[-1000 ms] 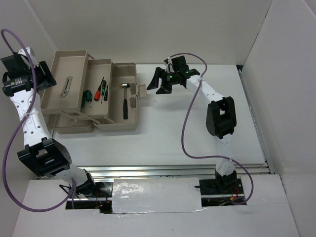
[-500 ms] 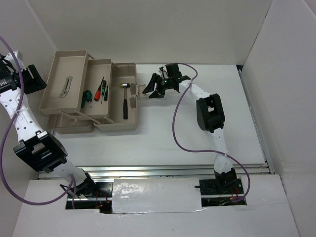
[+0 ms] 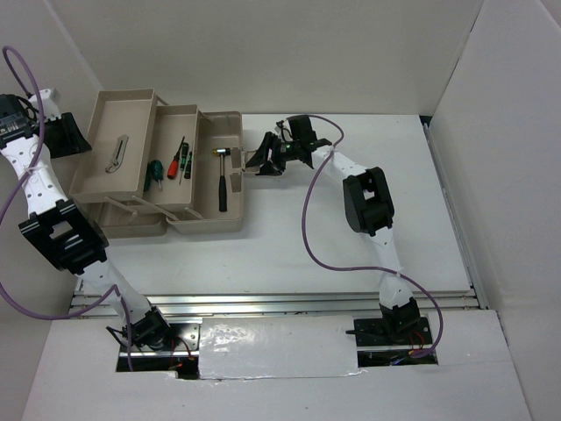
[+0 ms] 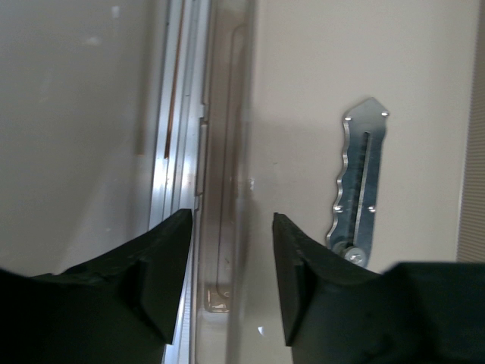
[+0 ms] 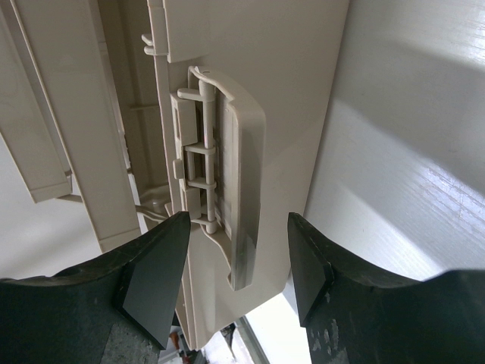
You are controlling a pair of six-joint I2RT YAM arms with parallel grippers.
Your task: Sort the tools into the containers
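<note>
While both grippers are spread wide, I check the toolbox (image 3: pixel 230 132) first. Its deep base (image 3: pixel 206 219) holds the mallet (image 3: pixel 222 184). The middle tray (image 3: pixel 175 118) holds screwdrivers (image 3: pixel 176 163): green, red and black-and-green. The left tray (image 3: pixel 105 110) holds only a utility knife (image 3: pixel 117 155). My left gripper (image 4: pixel 231 243) straddles that tray's outer rim, close to the side wall (image 3: pixel 26 35). My right gripper (image 5: pixel 239 227) has a finger either side of the latch (image 5: pixel 244 152) on the base's right end. Bare table (image 3: pixel 351 237) lies right of the box and in front of it.
</note>
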